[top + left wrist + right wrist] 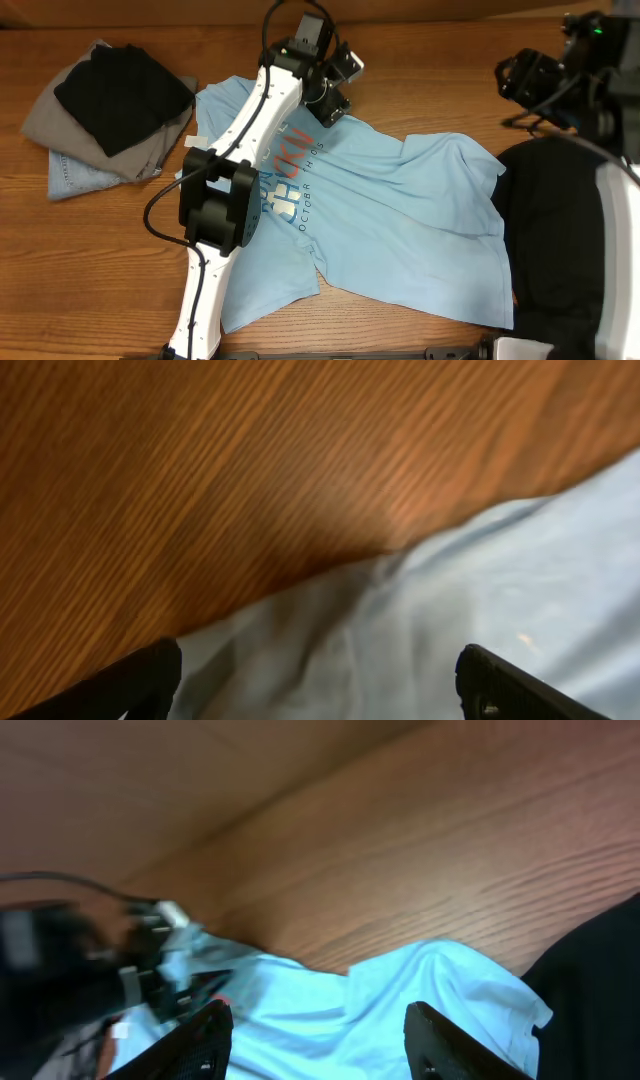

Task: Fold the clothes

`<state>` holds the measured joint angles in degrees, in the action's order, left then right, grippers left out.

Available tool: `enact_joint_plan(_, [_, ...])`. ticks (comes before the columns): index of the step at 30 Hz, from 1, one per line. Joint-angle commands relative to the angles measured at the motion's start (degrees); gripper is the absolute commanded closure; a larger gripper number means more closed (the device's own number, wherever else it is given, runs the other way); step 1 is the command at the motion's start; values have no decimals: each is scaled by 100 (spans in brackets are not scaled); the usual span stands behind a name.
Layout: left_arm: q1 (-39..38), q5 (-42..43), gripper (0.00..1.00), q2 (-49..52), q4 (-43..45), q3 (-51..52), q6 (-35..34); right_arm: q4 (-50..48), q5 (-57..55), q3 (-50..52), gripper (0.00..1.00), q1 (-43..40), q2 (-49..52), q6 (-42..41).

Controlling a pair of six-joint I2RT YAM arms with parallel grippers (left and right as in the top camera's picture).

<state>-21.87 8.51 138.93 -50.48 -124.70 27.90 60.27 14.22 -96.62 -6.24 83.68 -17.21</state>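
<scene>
Across the middle of the wooden table [90, 270] we see the light blue T-shirt [400, 220] spread flat, with bare wood open along its far edge and at front left. 1 folded stack [110, 115] sits far left, and a black garment [555, 230] lies against the shirt's right edge. Our left gripper [320, 695] stands wide and empty over the far edge. Our right gripper [318, 1045], jaws parted and empty, hovers by the far right corner.

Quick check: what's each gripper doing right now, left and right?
Left gripper: open, empty, above the edge of the T-shirt.
Right gripper: open, holding nothing.
</scene>
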Motion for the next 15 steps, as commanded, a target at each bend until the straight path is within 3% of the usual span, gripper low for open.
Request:
enact_joint_plan(1, [46, -96, 14, 48, 450, 415, 186, 118, 46, -118, 41, 0, -282, 52])
enact_joint_plan(12, [42, 72, 19, 48, 767, 970, 201, 378, 46, -118, 40, 0, -518, -81])
enact_joint_plan(15, [42, 0, 31, 48, 999, 1213, 234, 391, 46, -118, 40, 0, -520, -238])
